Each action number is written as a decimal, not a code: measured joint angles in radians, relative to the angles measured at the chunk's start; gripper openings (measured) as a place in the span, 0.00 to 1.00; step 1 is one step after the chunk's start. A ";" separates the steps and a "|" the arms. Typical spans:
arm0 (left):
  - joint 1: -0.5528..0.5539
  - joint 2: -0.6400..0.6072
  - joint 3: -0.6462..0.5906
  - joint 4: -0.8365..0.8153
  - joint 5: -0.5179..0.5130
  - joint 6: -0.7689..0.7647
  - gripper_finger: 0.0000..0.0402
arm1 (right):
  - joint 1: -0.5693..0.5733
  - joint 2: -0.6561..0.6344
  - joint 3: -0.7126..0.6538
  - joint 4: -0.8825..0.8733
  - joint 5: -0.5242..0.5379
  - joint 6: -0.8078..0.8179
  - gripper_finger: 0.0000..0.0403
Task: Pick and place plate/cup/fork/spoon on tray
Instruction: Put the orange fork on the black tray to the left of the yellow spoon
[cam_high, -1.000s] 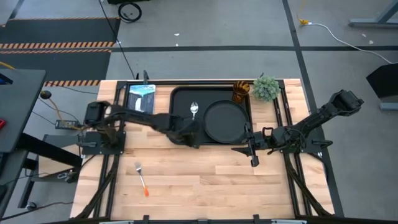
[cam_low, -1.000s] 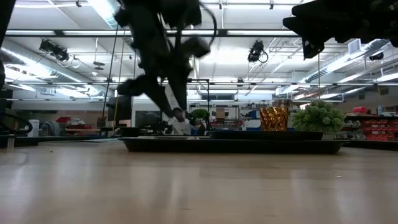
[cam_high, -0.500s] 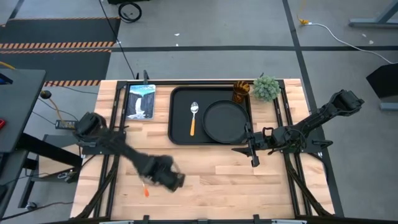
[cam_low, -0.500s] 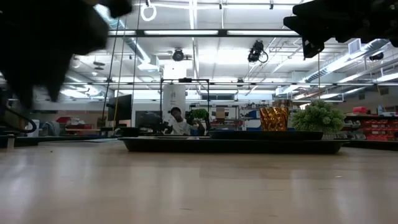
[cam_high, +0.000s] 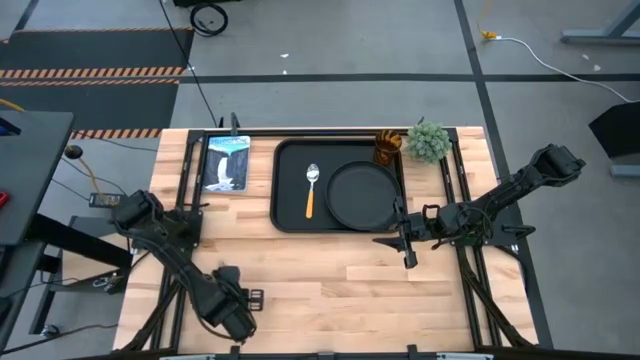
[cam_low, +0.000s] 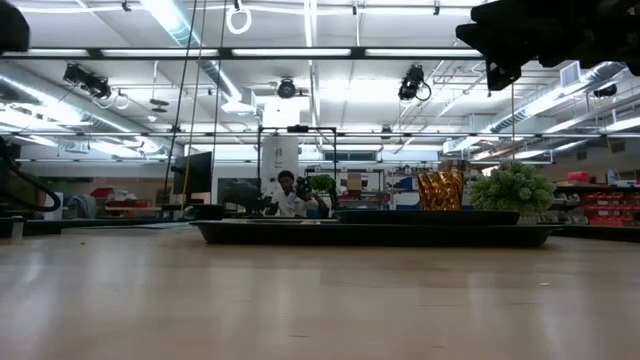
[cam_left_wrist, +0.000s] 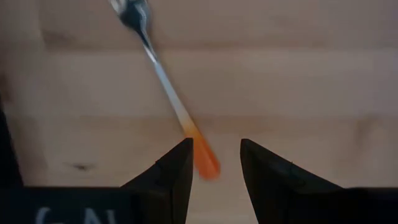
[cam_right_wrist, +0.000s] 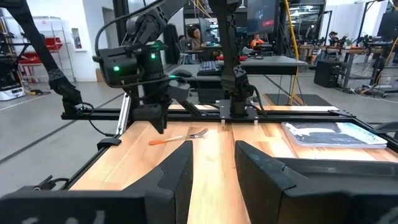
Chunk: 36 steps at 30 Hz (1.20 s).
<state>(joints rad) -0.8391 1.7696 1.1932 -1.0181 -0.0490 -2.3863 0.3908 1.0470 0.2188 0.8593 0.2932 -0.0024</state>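
The fork (cam_left_wrist: 163, 78) lies flat on the wood near the table's near left, tines silver, handle orange; it also shows in the right wrist view (cam_right_wrist: 180, 137). In the high view my left arm hides it. My left gripper (cam_left_wrist: 214, 165) is open just above it, fingers pointing down, one on either side of the handle's orange end (cam_left_wrist: 204, 158); it also shows in the high view (cam_high: 236, 300). The spoon (cam_high: 311, 190) and the round black plate (cam_high: 362, 195) lie in the black tray (cam_high: 290, 160). The amber cup (cam_high: 388, 148) stands at the tray's far right corner. My right gripper (cam_right_wrist: 211, 168) is open and empty, by the tray's near right corner (cam_high: 405, 245).
A green plant (cam_high: 428, 142) stands right of the cup. A blue-and-white picture card (cam_high: 227, 162) lies left of the tray. Bare wood stretches between the tray and the table's near edge. In the low view the tray (cam_low: 380, 233) is far back, with people beyond.
My left gripper has swept from the tray, where the spoon stays lying, toward the table's near left corner. It now stands over the fork's handle end. The right arm has kept still.
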 joint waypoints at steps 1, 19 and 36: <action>0.005 -0.001 -0.012 -0.002 0.000 0.000 0.35 | 0.000 0.000 0.000 0.000 0.000 0.000 0.31; 0.009 -0.010 -0.217 0.205 0.023 -0.005 0.32 | 0.000 0.000 0.000 0.024 -0.023 0.002 0.31; -0.012 -0.005 -0.215 0.211 -0.028 0.053 0.06 | 0.000 0.000 0.000 0.030 -0.023 0.007 0.31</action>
<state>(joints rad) -0.8511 1.7643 0.9784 -0.8074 -0.0771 -2.3329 0.3908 1.0470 0.2188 0.8895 0.2703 0.0044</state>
